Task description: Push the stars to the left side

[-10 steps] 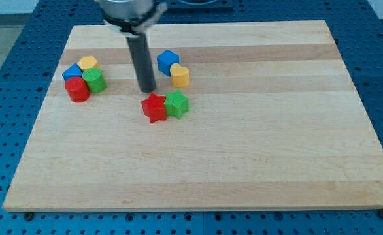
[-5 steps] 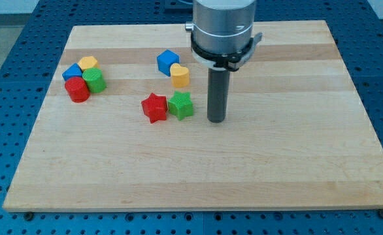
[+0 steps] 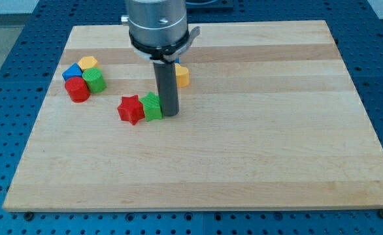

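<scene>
You've got the wooden tabletop [image 3: 257, 156] with the rod's end effector, my tip [image 3: 170, 115], pressed against the view's right side of the green star [image 3: 152, 106]; it's a bare rod, nothing to open, holding nothing. The red star [image 3: 131, 109] touches the green star's left side, both left of centre. The yellow block [image 3: 182, 75] sits just behind the rod. A cluster sits far left: blue block [image 3: 71, 71], red cylinder [image 3: 78, 90], green block [image 3: 95, 80], yellow block on top [image 3: 87, 62].

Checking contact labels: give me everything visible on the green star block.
The green star is a small, matte, solid-looking block lying flat on the wooden board, left of centre. Its points are partly hidden by my tip, which sits against its right side in the view. Its left side touches the red star. The two stars form a row, apart from the other blocks.
</scene>
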